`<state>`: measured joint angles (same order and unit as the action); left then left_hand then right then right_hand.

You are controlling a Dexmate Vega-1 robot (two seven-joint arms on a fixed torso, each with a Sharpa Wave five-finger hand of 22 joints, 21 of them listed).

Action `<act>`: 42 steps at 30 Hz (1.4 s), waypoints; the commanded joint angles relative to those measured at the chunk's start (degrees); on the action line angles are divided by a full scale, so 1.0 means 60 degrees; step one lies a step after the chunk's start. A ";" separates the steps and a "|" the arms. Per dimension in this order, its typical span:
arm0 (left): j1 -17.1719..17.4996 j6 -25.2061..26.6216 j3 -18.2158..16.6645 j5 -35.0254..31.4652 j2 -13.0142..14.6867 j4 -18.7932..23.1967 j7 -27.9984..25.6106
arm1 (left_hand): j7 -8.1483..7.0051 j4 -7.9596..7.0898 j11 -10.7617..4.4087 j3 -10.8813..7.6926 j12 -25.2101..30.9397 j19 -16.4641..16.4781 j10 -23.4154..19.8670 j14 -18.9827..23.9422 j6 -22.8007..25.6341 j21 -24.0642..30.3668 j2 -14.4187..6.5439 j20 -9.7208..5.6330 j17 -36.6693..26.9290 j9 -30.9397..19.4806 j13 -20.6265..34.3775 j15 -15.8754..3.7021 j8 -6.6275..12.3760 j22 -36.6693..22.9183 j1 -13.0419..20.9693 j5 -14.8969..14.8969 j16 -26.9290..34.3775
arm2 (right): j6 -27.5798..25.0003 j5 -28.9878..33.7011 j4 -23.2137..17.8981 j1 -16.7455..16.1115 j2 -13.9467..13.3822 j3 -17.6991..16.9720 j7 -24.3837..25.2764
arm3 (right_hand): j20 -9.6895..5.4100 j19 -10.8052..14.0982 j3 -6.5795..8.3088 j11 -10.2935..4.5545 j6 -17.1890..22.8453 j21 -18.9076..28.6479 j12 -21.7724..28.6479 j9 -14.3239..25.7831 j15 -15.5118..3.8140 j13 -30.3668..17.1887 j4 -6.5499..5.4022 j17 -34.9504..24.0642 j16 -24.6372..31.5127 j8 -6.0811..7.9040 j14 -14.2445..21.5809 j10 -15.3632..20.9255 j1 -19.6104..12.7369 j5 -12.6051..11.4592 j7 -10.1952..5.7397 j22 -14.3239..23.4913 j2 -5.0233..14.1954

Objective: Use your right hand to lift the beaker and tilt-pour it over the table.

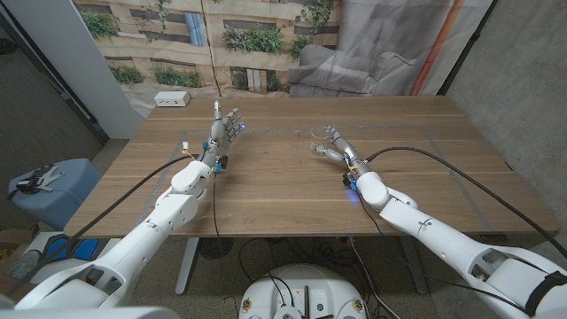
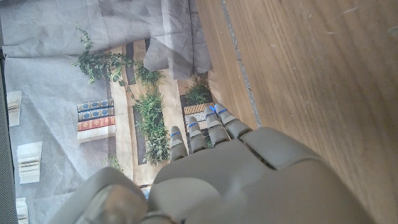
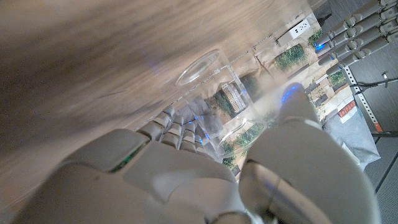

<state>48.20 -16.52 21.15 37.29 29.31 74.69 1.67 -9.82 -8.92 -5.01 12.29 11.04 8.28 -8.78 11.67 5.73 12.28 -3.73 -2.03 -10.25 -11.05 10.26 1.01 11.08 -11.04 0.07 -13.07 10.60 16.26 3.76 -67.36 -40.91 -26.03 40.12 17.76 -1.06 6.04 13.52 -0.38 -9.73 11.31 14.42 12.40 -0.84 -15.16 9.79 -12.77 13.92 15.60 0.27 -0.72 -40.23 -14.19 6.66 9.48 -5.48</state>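
1. Looking down from the head view, the right robot hand [image 1: 334,144] sits right of the middle of the wooden tabletop [image 1: 266,182], its fingers open around a clear beaker [image 1: 317,146]. The beaker is at the hand's 9 o'clock, touching the fingers; whether its base touches the wood cannot be told. At about 9 o'clock from the beaker, well apart, the left robot hand [image 1: 223,130] stands with fingers up and slightly apart, holding nothing. A white power strip [image 1: 172,99] lies at the tabletop's far left corner, roughly 11 o'clock from the left hand. A printed backdrop [image 1: 221,35] of plants and books hangs behind the tabletop.

2. In the left wrist view, the left robot hand [image 2: 230,168] shows from the back, fingers [image 2: 214,127] stretched out close together with nothing between them. Wood grain runs beside it and the backdrop [image 2: 74,93] lies past the fingertips.

3. In the right wrist view, the right robot hand [image 3: 186,180] is open around the beaker [image 3: 214,93], fingers on one side of the glass wall and the thumb [image 3: 292,109] on the other. The beaker's open rim points away from the palm and it lies tilted across the picture, which is blurred. The left hand's fingers [image 3: 351,37] and the power strip [image 3: 298,29] show beyond it.
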 commanded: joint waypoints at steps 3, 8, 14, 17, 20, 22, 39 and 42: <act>-0.0005 -0.0002 0.0003 -0.0001 -0.0003 -0.0012 0.0004 | -0.0072 -0.0013 -0.0002 0.0074 0.0054 0.0064 -0.0067 0.0072 -0.0011 0.0068 -0.0231 -0.0086 -0.0052 -0.0032 0.0029 0.0024 0.0071 -0.0031 0.0002 -0.0044 0.0044 | 0.0428 -0.0156 0.0863 0.0237 0.0567 0.0048 0.0451 | -0.0115 0.0302 0.0101 -0.0107 -0.0481 0.0020 0.0192 0.0066 -0.0118 -0.0113 -0.0057 -0.0017 0.0139 0.0230 0.0394 0.0432 -0.0202 -0.0037 0.0028 0.0014 0.0037; -0.0002 -0.0001 0.0001 0.0000 0.0001 -0.0008 0.0004 | -0.0074 -0.0013 -0.0004 0.0073 0.0057 0.0066 -0.0076 0.0073 -0.0019 0.0068 -0.0232 -0.0087 -0.0052 -0.0032 0.0029 0.0021 0.0067 -0.0031 0.0003 -0.0045 0.0044 | 0.0736 -0.0238 0.1268 0.0302 0.0805 0.0053 0.0670 | -0.0232 0.0666 0.0142 -0.0221 -0.0053 0.0065 0.0327 0.0113 -0.0280 -0.0206 -0.0066 -0.0031 0.0263 0.0467 0.0780 0.0821 -0.0376 0.0004 -0.0254 0.0013 0.0043; -0.0001 0.0001 0.0001 0.0000 0.0001 -0.0005 0.0002 | -0.0067 -0.0013 -0.0006 0.0073 0.0056 0.0072 -0.0074 0.0084 -0.0016 0.0071 -0.0231 -0.0080 -0.0052 -0.0032 0.0029 0.0016 0.0069 -0.0031 0.0003 -0.0044 0.0048 | 0.1067 -0.0316 0.1726 0.0421 0.1032 0.0095 0.0788 | -0.0274 0.0932 0.0275 -0.0370 0.0460 0.0053 0.0480 0.0181 -0.0448 -0.0334 -0.0017 -0.0055 0.0386 0.0796 0.1170 0.1224 -0.0782 0.0102 -0.0472 0.0012 0.0127; -0.0001 0.0001 0.0001 0.0000 0.0001 -0.0004 0.0002 | -0.0073 -0.0013 -0.0004 0.0073 0.0055 0.0061 -0.0070 0.0077 -0.0008 0.0066 -0.0231 -0.0084 -0.0052 -0.0032 0.0029 0.0016 0.0072 -0.0031 0.0003 -0.0044 0.0045 | 0.1106 -0.0298 0.1868 0.0464 0.1127 0.0125 0.0899 | -0.0297 0.1055 0.0322 -0.0462 0.0601 0.0057 0.0584 0.0208 -0.0511 -0.0389 -0.0017 -0.0073 0.0450 0.0907 0.1347 0.1481 -0.0921 0.0168 -0.0474 0.0011 0.0169; -0.0002 0.0002 0.0001 -0.0001 0.0001 -0.0004 0.0001 | -0.0073 -0.0013 -0.0014 0.0073 0.0054 0.0061 -0.0069 0.0081 -0.0010 0.0066 -0.0231 -0.0080 -0.0052 -0.0033 0.0029 0.0022 0.0071 -0.0031 0.0003 -0.0044 0.0047 | 0.1078 -0.0305 0.1951 0.0481 0.1224 0.0133 0.1034 | -0.0315 0.1197 0.0345 -0.0580 0.0978 0.0048 0.0697 0.0250 -0.0606 -0.0472 -0.0035 -0.0101 0.0504 0.1145 0.1515 0.1742 -0.1053 0.0278 -0.0697 0.0010 0.0178; -0.0002 0.0002 0.0001 -0.0001 0.0001 -0.0003 0.0001 | -0.0069 -0.0013 -0.0024 0.0074 0.0057 0.0062 -0.0075 0.0082 -0.0016 0.0067 -0.0231 -0.0088 -0.0052 -0.0033 0.0029 0.0018 0.0069 -0.0031 0.0003 -0.0044 0.0047 | 0.1057 -0.0353 0.1965 0.0475 0.1275 0.0116 0.1095 | -0.0339 0.1254 0.0353 -0.0663 0.1285 0.0025 0.0787 0.0281 -0.0623 -0.0533 -0.0047 -0.0126 0.0538 0.1336 0.1613 0.1957 -0.1132 0.0347 -0.0801 0.0011 0.0176; -0.0005 0.0004 0.0001 0.0000 0.0001 -0.0004 0.0002 | -0.0083 -0.0013 -0.0009 0.0074 0.0058 0.0070 -0.0078 0.0075 -0.0028 0.0070 -0.0231 -0.0092 -0.0052 -0.0033 0.0029 0.0017 0.0064 -0.0031 0.0003 -0.0044 0.0044 | 0.1381 -0.0538 0.2672 0.0779 0.1651 0.0166 0.1325 | -0.0549 0.1996 0.0387 -0.1080 0.3023 0.0019 0.1461 0.0452 -0.1078 -0.0962 -0.0096 -0.0369 0.1013 0.2532 0.2706 0.3618 -0.1583 0.0537 -0.1149 0.0010 0.0283; -0.0005 0.0004 0.0001 0.0000 0.0001 -0.0004 0.0002 | -0.0078 -0.0013 -0.0019 0.0074 0.0057 0.0067 -0.0075 0.0081 -0.0024 0.0069 -0.0230 -0.0089 -0.0052 -0.0033 0.0029 0.0013 0.0066 -0.0031 0.0002 -0.0044 0.0047 | 0.1384 -0.0599 0.2669 0.0769 0.1637 0.0151 0.1299 | -0.0618 0.2208 0.0372 -0.1112 0.3500 0.0038 0.1619 0.0492 -0.1180 -0.1063 -0.0114 -0.0436 0.1149 0.2838 0.2995 0.3974 -0.1636 0.0548 -0.1265 0.0011 0.0305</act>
<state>48.17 -16.51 21.15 37.29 29.31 74.66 1.68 -9.83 -8.91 -5.01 12.29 11.04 8.28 -8.77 11.67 5.72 12.28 -3.73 -2.03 -10.25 -11.05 10.26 1.01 11.08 -11.05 0.07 -13.07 10.60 23.55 1.16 -53.26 -36.99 -17.14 41.00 25.22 -2.30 18.25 15.66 -6.94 9.22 11.31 23.35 15.05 -2.16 -21.01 9.24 -14.99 20.09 31.27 16.76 21.46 -49.35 -11.01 -0.53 9.35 -3.31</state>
